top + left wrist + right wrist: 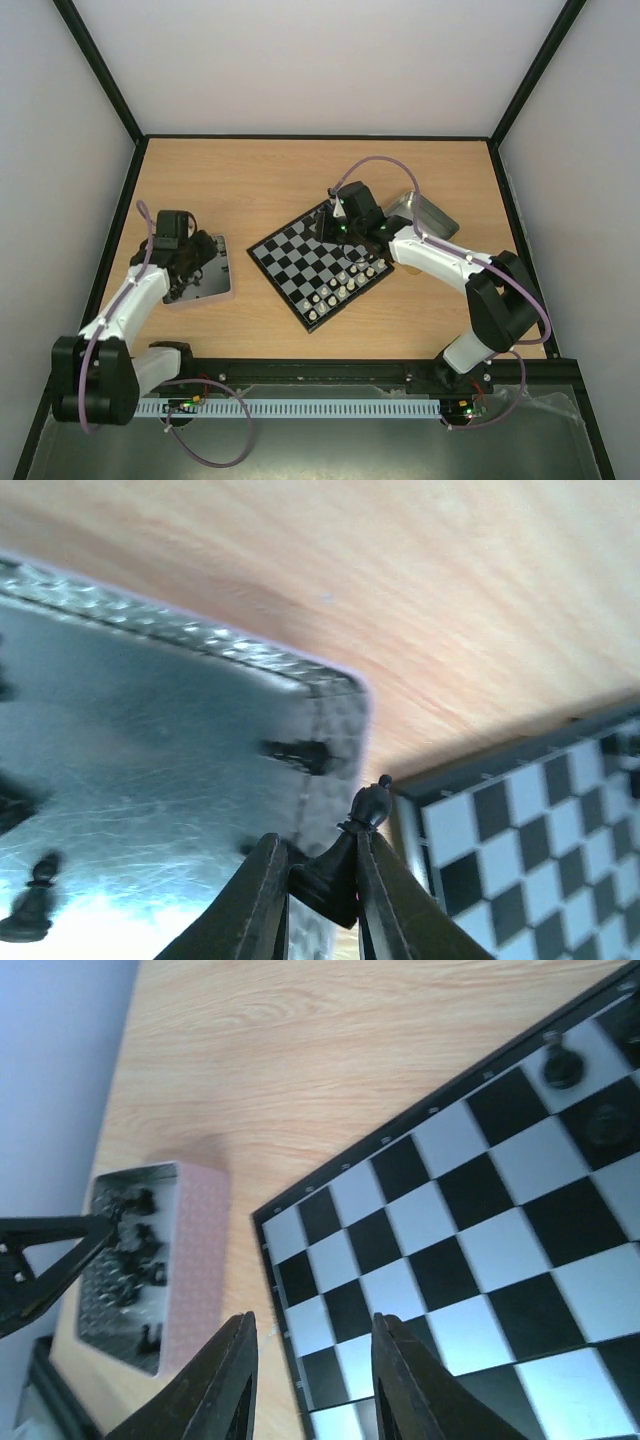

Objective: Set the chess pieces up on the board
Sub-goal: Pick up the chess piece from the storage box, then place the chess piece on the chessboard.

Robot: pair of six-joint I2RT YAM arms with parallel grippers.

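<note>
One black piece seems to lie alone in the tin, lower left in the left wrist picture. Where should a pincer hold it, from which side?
Grip the black piece at its narrow neck below the round head, coming straight down into the tin. It appears to lie on its side with bare metal around, so fingers should fit both sides. The left pincer holds another piece.

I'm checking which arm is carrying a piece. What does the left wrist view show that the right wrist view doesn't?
Only the left wrist view: the left gripper shut on a black chess piece, beside the corner of the tin.
Only the right wrist view: the right gripper, open and empty over the edge of the board, and two black pieces on its squares.
Both: the board, the tin with loose black pieces in it, and the wooden table.
</note>
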